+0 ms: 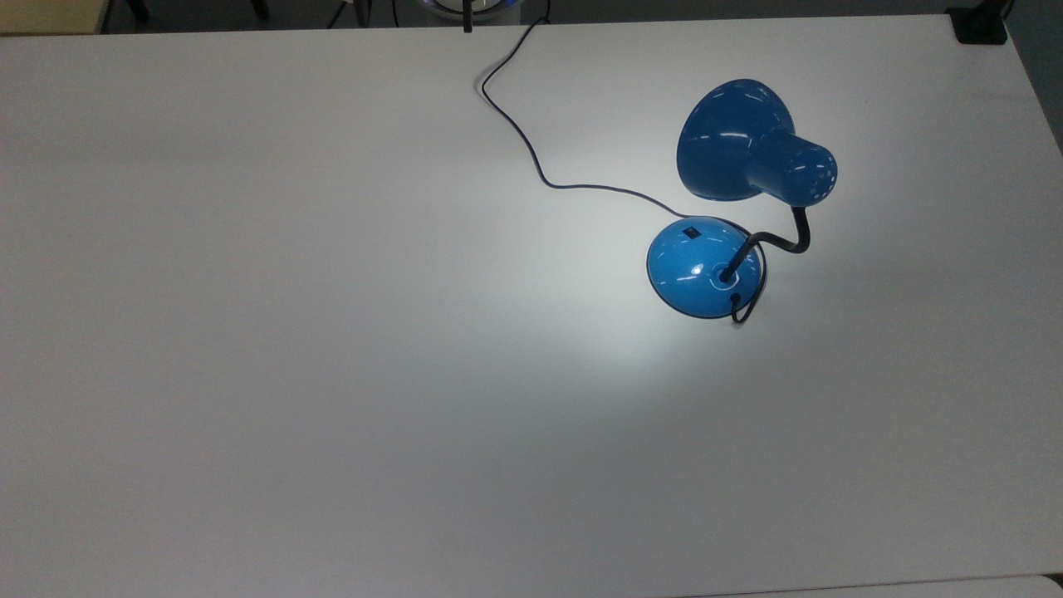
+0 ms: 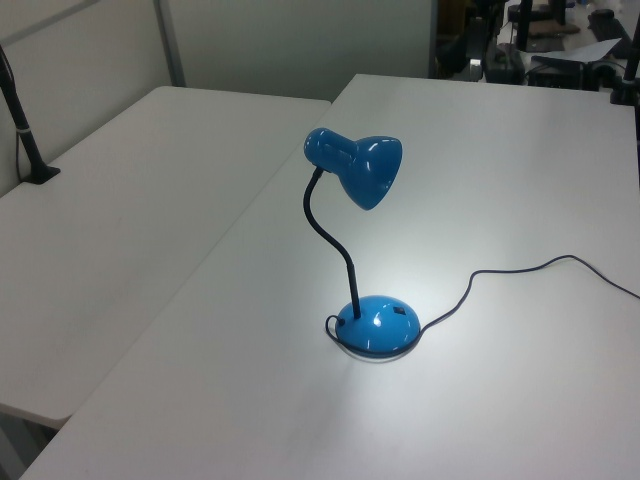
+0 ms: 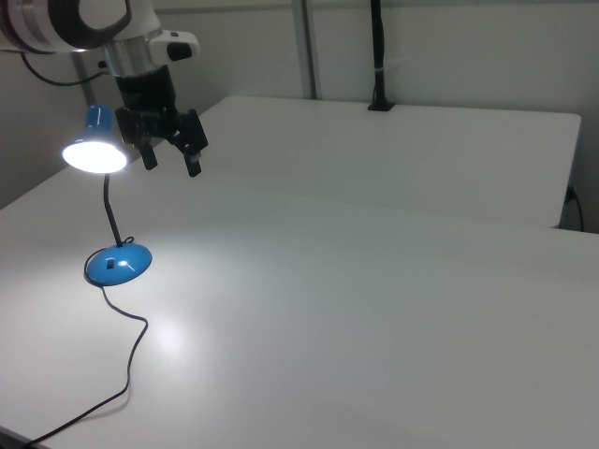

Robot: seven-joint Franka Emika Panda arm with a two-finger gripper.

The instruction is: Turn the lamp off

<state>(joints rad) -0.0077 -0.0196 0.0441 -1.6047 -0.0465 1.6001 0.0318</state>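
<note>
Glowing onto the table [image 1: 249,374], the lamp [image 3: 95,156] is not yet switched off, its switch [image 1: 691,232] untouched, while the end effector [image 3: 170,155] is held released and empty, well above it.

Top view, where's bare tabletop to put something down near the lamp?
The table is bare across the top view's left half and along the bottom edge. It is crowded only at upper right: the lamp and its cord running to the far edge.

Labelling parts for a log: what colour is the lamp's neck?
Black; the neck shows best in the left view, between the blue shade and base.
</note>
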